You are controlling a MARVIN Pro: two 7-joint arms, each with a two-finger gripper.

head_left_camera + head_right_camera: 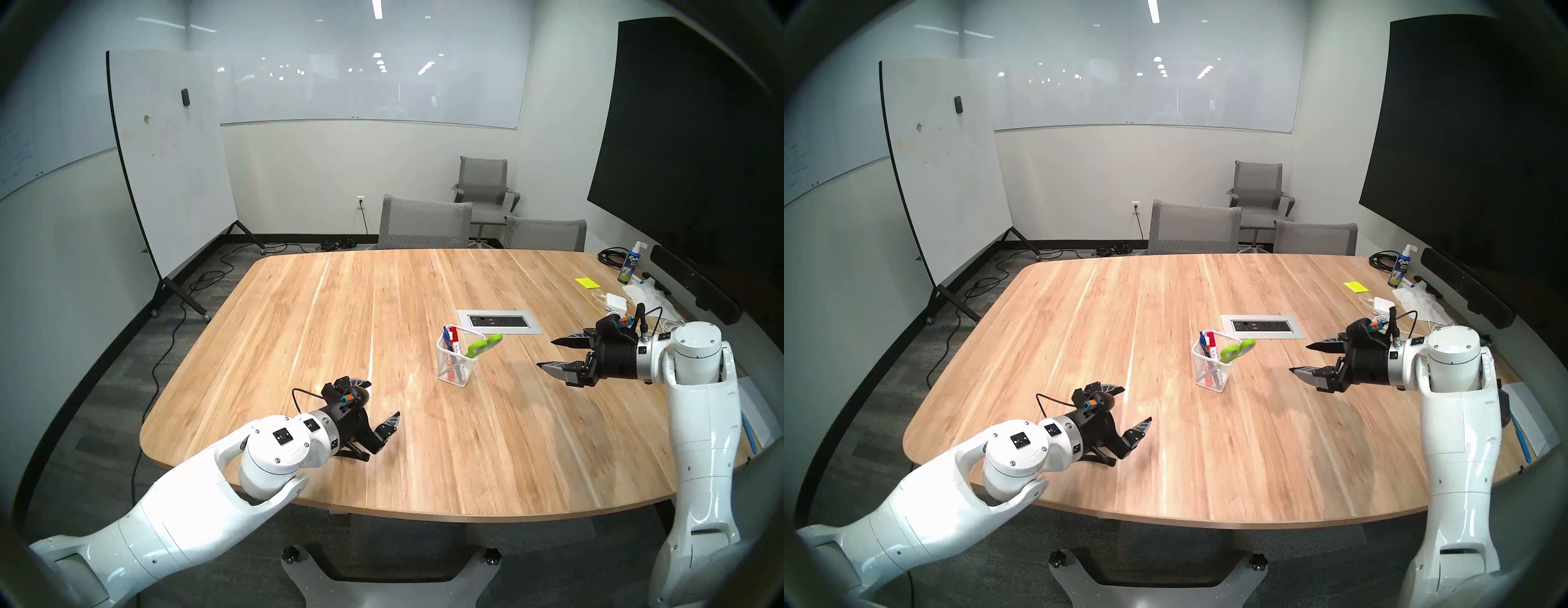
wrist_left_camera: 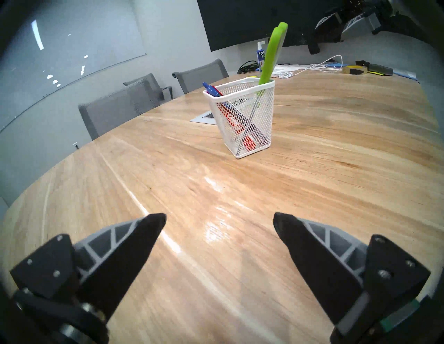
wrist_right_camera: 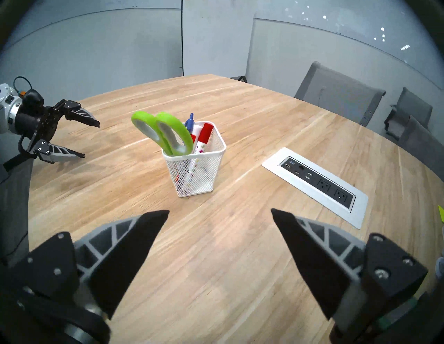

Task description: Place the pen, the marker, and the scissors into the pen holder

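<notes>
The white mesh pen holder [image 1: 456,369] stands upright mid-table; it also shows in the left wrist view [image 2: 242,125] and the right wrist view [image 3: 195,169]. Inside it stand the blue pen [image 3: 190,121], a white marker with a red cap [image 3: 204,137] and the scissors [image 3: 163,133], blades down, lime-green handles sticking out and leaning right [image 1: 483,344]. My left gripper [image 1: 384,399] is open and empty, low over the table to the holder's near left. My right gripper [image 1: 547,353] is open and empty, to the holder's right, pointing at it.
A grey power-outlet plate [image 1: 499,321] is set into the table just behind the holder. At the far right lie a spray bottle [image 1: 628,264], yellow sticky notes [image 1: 586,282], a white charger [image 1: 615,302] and cables. Grey chairs [image 1: 424,223] stand behind the table.
</notes>
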